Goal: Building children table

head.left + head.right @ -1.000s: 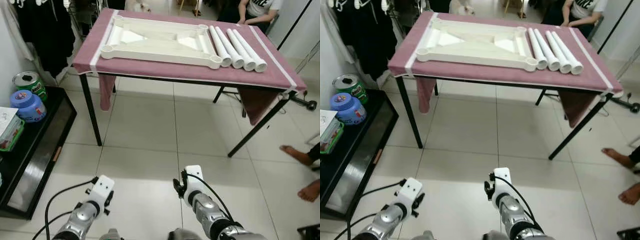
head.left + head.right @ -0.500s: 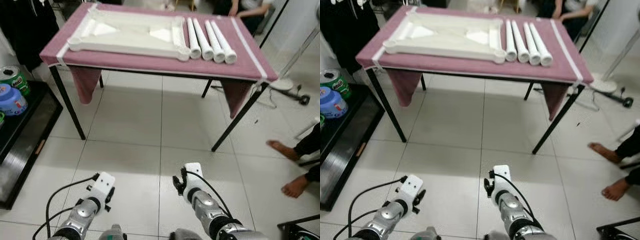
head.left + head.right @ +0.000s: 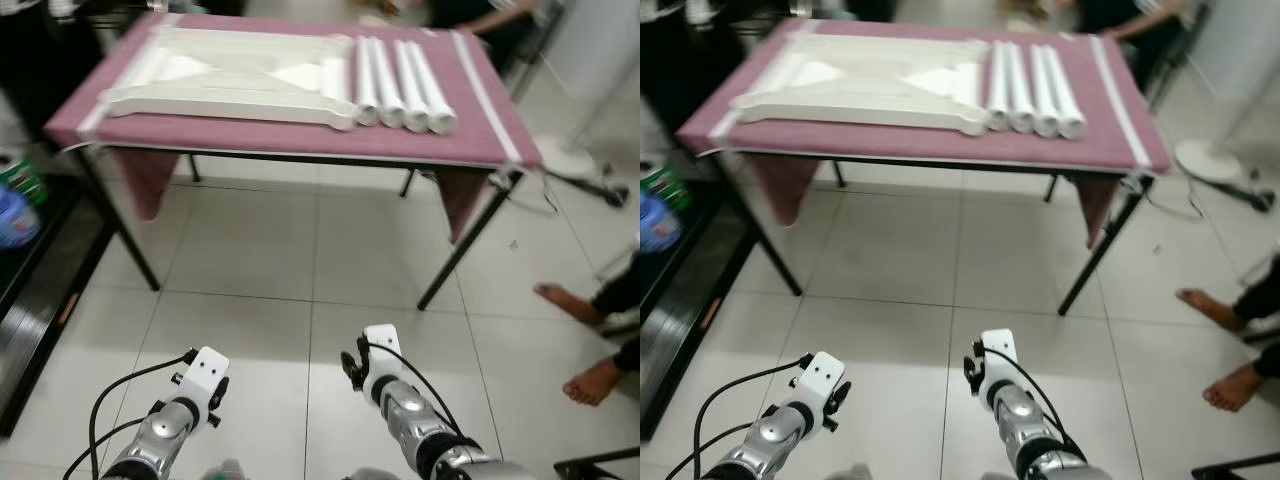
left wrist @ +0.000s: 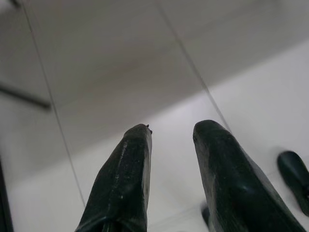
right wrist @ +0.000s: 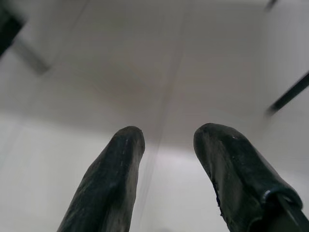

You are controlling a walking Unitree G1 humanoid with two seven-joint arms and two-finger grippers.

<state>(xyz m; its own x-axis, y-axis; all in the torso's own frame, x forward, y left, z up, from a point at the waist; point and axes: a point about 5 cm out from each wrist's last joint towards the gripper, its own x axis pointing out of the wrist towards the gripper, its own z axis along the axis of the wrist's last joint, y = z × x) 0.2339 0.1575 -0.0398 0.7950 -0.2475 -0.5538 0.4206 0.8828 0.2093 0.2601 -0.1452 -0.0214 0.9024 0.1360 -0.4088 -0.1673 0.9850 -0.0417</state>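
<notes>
A white children's table top (image 3: 225,78) lies upside down on a work table draped in a maroon cloth (image 3: 300,130). Several white tube legs (image 3: 400,85) lie side by side just right of it. Both my arms hang low over the tiled floor, well short of the table. The left gripper (image 4: 170,133) is open with nothing between its black fingers. The right gripper (image 5: 166,135) is open and empty too, aimed at bare tiles.
A low black shelf (image 3: 40,300) with tins (image 3: 15,215) stands at my left. A person's bare feet (image 3: 585,345) rest on the floor at the right, and another person sits behind the table (image 3: 490,20). A fan base (image 3: 565,165) stands right of the table.
The view has shifted as I move: the table now sits further left and closer in frame, slightly blurred. Both arms hang as before, fingers still open.
</notes>
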